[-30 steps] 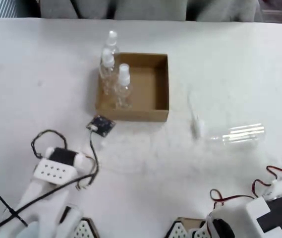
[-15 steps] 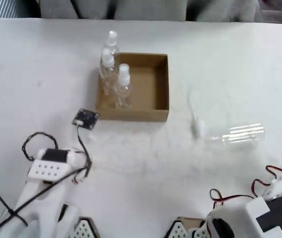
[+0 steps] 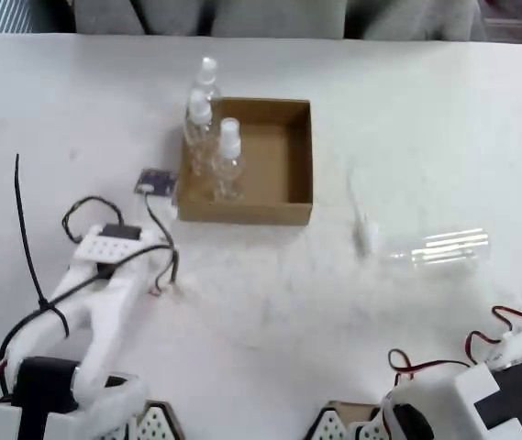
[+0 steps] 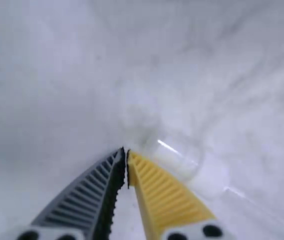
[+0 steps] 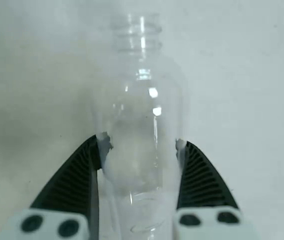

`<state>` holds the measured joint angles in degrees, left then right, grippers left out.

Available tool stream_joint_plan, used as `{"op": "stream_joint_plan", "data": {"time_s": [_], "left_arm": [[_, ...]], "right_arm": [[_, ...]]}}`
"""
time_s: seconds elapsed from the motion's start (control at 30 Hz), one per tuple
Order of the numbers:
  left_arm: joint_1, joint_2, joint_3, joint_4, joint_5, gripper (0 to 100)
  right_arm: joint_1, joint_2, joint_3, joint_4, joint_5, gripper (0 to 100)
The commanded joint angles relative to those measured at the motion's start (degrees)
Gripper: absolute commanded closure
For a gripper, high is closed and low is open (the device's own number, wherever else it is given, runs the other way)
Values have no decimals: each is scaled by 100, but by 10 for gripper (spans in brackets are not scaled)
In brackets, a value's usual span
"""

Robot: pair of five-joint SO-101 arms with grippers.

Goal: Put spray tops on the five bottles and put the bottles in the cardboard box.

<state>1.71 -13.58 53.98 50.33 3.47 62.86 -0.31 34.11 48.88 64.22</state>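
White tabletop [image 3: 426, 119]; my right gripper [image 5: 139, 145] clamps the capless bottle [image 5: 139, 75], left gripper [image 4: 127, 152] clenched on nothing. I fear slick plastic squirting free under pressure.

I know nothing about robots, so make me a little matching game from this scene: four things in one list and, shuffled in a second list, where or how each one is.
Things:
1. cardboard box
2. lone bottle
3. uncapped bottle
4. left gripper

States:
A. fingers closed together
B. clamped by the right gripper
C. lying on its side, apart from the box
D. has upright spray-topped bottles standing in it

Pairs: 1-D, 2-C, 3-B, 4-A.
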Motion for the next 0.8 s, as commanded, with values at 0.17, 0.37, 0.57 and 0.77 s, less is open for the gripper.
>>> {"op": "stream_joint_plan", "data": {"time_s": [0.17, 0.37, 0.57, 0.77], "left_arm": [[936, 48, -466, -554, 879, 980], [1341, -4, -457, -580, 1187, 980], [1332, -892, -378, -440, 1187, 980], [1367, -2659, 53, 123, 1512, 979]], "right_arm": [[4, -48, -35, -92, -9, 983], [-4, -48, -35, -92, -9, 983], [-13, -48, -35, -92, -9, 983], [-13, -48, -53, -92, -9, 983]]}}
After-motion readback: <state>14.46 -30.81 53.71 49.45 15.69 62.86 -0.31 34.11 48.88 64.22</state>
